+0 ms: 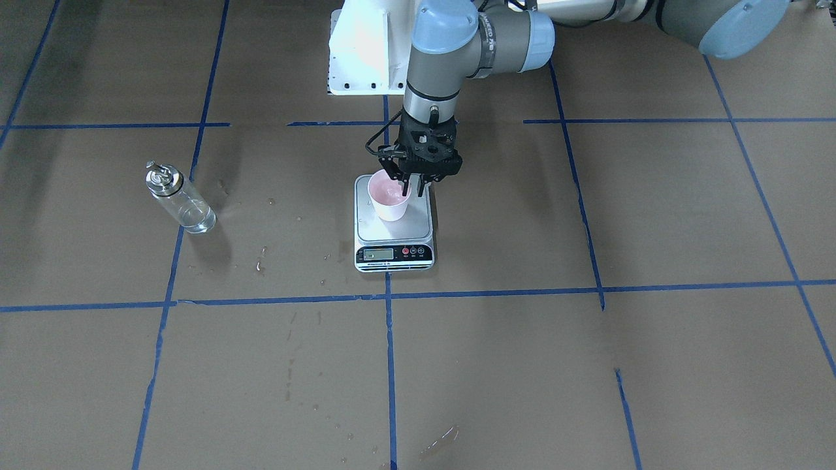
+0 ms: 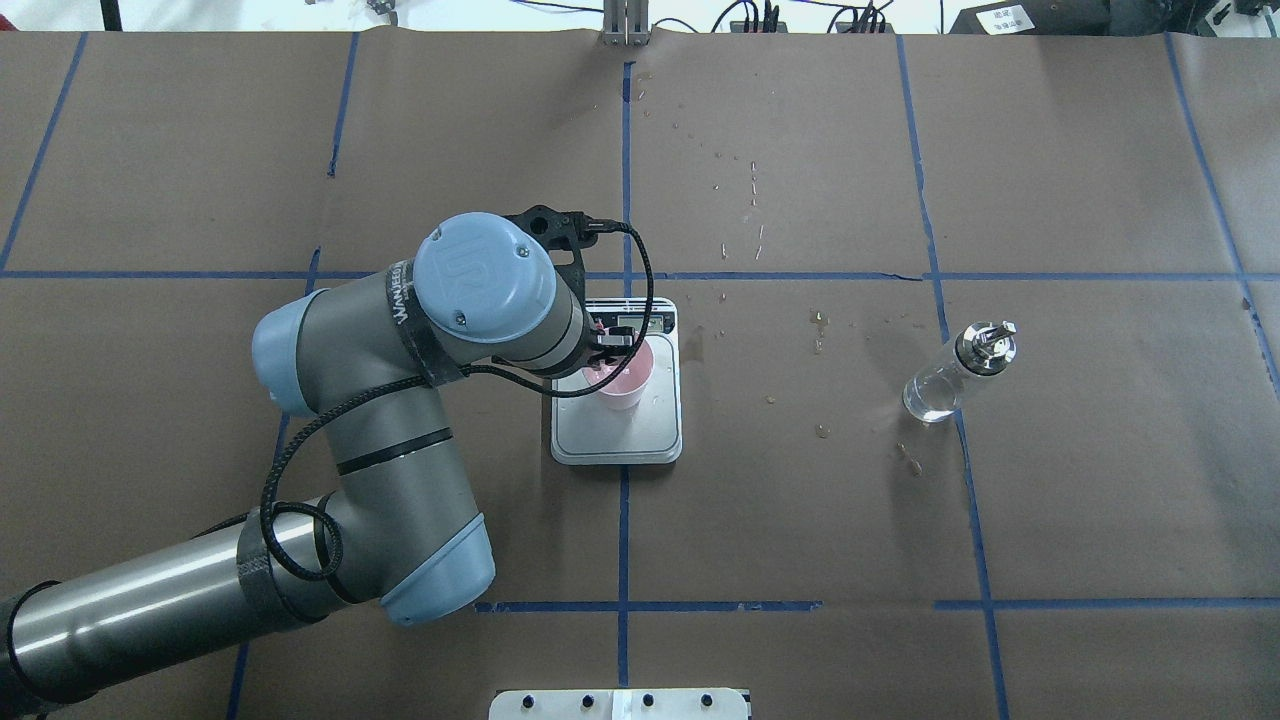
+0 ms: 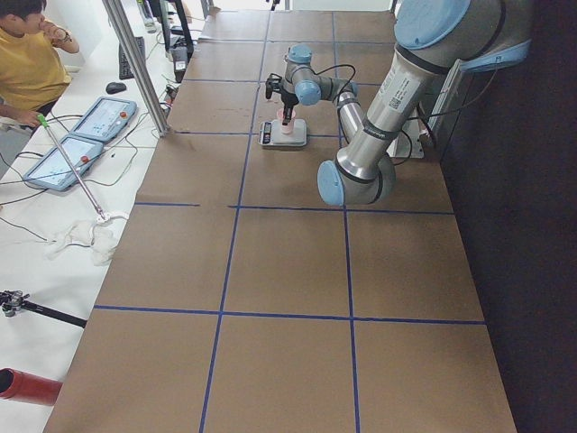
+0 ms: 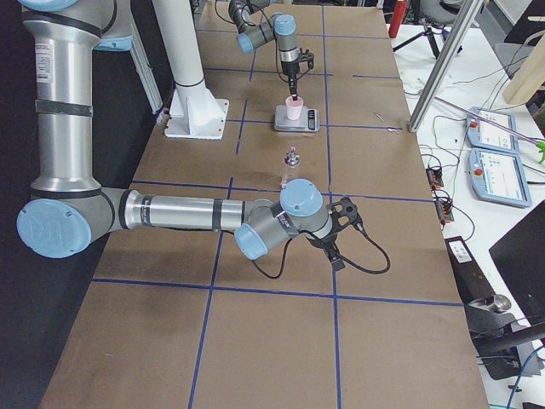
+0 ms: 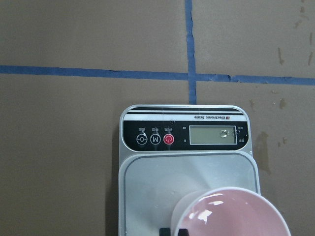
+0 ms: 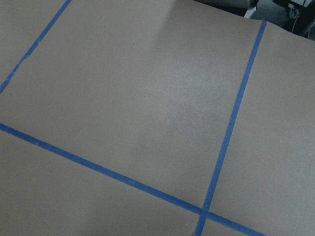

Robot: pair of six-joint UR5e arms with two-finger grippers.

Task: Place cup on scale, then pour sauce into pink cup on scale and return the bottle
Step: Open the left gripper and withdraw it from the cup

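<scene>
Now, cup (image 1: 390,196) atop scale (image 1: 394,251).

Robotics lab: paper-covered table (image 3: 270,253) with blue tape grid (image 3: 288,315), teach pendants (image 3: 104,117), operator (image 3: 27,63).

Both arms are made of silver-grey tubes and darker grey joint housings, each closed by a pale blue round cap. The left arm (image 2: 400,470) fills the lower left of the overhead view. Its topmost cap (image 2: 485,268) bears an embossed UR logo and small screws, and a black band (image 2: 405,305) beside it carries white lettering. A black cable (image 2: 300,432), strapped on with black wraps, loops along the arm to the black gripper (image 1: 406,185) with slim black fingers (image 1: 418,185). The right arm (image 4: 179,213), left of centre in the right-side view, has the same colours, with a second cable (image 4: 387,260) at its tip. The white base (image 1: 366,52) has a row of dark bolts.
</scene>
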